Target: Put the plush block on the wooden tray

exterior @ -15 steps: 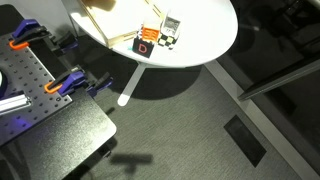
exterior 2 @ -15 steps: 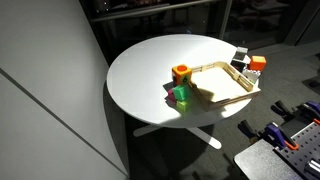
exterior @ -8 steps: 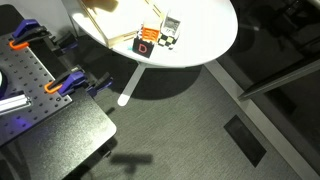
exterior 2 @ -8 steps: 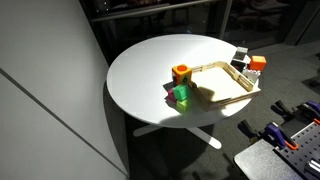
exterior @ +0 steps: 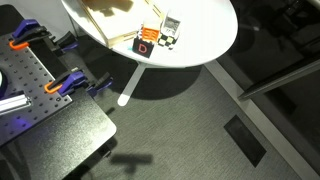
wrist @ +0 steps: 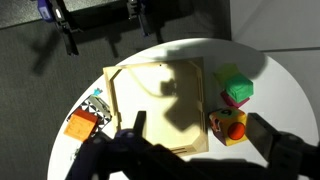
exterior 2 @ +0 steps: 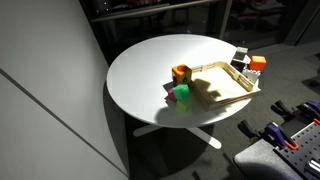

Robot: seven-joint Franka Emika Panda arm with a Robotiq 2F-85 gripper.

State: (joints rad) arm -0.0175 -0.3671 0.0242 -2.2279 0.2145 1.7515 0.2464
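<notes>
**Plush block on the table against the tray's side rim, pincer spread above**

In the wrist view the wooden tray [wrist: 155, 100] fills the middle. Its thin raised rim shows on three sides and its nearest edge is hidden behind the gripper [wrist: 200, 140]. The tray floor shows as bare pale wood, crossed by a dark shadow.

The plush block [wrist: 228, 127] sits on the round white table top [wrist: 275, 90], outside the tray. It is just beside the tray's side rim, close to a corner, and the pictures do not settle whether it touches the rim. In an exterior view the plush block [exterior 2: 181, 72] stands at the same tray corner.

A green block [wrist: 236, 90] lies near the plush block, a little farther out from the same rim.

Along the opposite side of the tray, between it and the table's edge, lie an orange block [wrist: 82, 122] and a dark cube with a red letter on its face [exterior: 147, 44]. That strip of table is narrow and crowded.

Beyond the plush block, away from the tray, the table top runs wide and white to its far rim.

The gripper is dark and blurred at the bottom of the wrist view. Its jaws look spread wide, one over the tray and one beyond the plush block, and they grip nothing.
</notes>
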